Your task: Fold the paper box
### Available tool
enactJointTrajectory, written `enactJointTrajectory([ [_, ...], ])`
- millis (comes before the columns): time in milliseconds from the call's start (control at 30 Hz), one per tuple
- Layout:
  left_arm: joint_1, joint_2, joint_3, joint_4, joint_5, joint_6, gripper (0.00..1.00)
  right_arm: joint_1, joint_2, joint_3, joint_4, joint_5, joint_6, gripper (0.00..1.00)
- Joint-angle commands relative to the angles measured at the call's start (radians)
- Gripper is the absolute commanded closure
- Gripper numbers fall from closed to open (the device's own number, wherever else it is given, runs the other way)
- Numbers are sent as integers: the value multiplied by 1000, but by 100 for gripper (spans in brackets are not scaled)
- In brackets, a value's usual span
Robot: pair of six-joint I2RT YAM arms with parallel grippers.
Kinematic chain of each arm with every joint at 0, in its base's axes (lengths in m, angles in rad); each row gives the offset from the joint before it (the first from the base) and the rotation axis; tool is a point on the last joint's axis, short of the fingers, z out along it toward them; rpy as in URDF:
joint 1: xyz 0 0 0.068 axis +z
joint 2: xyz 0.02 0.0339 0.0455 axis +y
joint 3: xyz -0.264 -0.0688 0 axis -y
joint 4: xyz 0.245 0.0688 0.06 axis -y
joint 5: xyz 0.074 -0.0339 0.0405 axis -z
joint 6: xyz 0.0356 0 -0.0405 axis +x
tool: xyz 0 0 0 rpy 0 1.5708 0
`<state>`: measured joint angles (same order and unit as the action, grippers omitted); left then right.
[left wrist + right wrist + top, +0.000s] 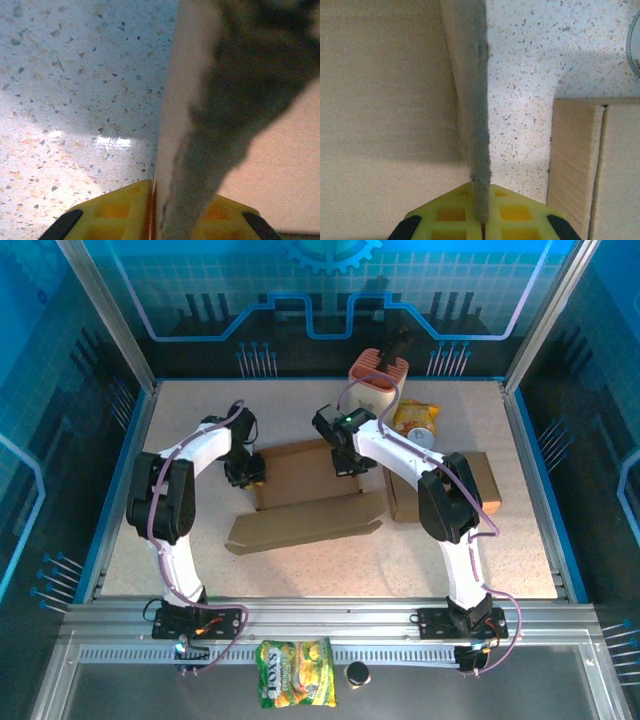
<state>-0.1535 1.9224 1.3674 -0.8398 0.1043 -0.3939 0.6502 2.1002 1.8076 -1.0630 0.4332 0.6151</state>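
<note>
The brown paper box point(310, 490) lies opened out in the middle of the table, its long front flap point(305, 525) spread toward me. My left gripper point(245, 472) is at the box's left side. In the left wrist view that side wall point(185, 100) stands upright between the yellow fingers point(115, 210), jaws slightly apart, with a thin slit beside the left pad. My right gripper point(345, 462) is at the box's right side. It point(482, 190) is shut on the upright right wall point(472, 75), with the box floor point(385, 100) to the left.
A second folded cardboard box point(470, 485) lies just right of the right gripper, close to the held wall point(590, 165). An orange-and-white container point(378, 385) and a yellow snack bag point(415, 418) stand behind. A chips bag point(295, 687) rests on the front rail.
</note>
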Motion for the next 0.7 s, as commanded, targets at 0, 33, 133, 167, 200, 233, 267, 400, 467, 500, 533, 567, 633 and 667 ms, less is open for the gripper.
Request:
enactJointTrajectory([
  [0,-33,-54,-20,-14,-58,1,82,16,-36,-18,8,8,31,100],
  [33,-42,-60,-22,-20,-77,2,82,19,-42,-24,13,12,32,100],
  [133,-59,-82,-43,-17,-121,1,84,26,-61,-40,25,36,37,100],
  [167,-65,-84,-47,-18,-134,5,86,29,-69,-47,30,45,39,100],
  [200,-71,-81,-48,-25,-152,9,89,33,-78,-56,38,53,41,100],
  [233,-79,-80,-48,-32,-172,14,91,37,-86,-64,44,60,44,100],
  [267,-88,-79,-47,-37,-192,18,93,40,-93,-69,48,66,47,100],
  [400,-125,-85,-61,-38,-293,16,98,62,-114,-94,59,96,65,100],
  [467,-136,-85,-69,-38,-329,11,100,72,-122,-108,66,104,73,100],
  [500,-140,-82,-72,-41,-349,10,100,75,-123,-112,65,109,79,100],
  [533,-141,-81,-76,-41,-362,7,100,78,-127,-117,67,110,83,100],
  [567,-141,-80,-77,-42,-370,6,100,78,-126,-120,69,110,86,100],
  [633,-143,-82,-80,-47,-389,0,100,77,-132,-130,75,109,88,100],
  [667,-144,-84,-79,-50,-401,0,100,78,-134,-133,78,109,90,100],
])
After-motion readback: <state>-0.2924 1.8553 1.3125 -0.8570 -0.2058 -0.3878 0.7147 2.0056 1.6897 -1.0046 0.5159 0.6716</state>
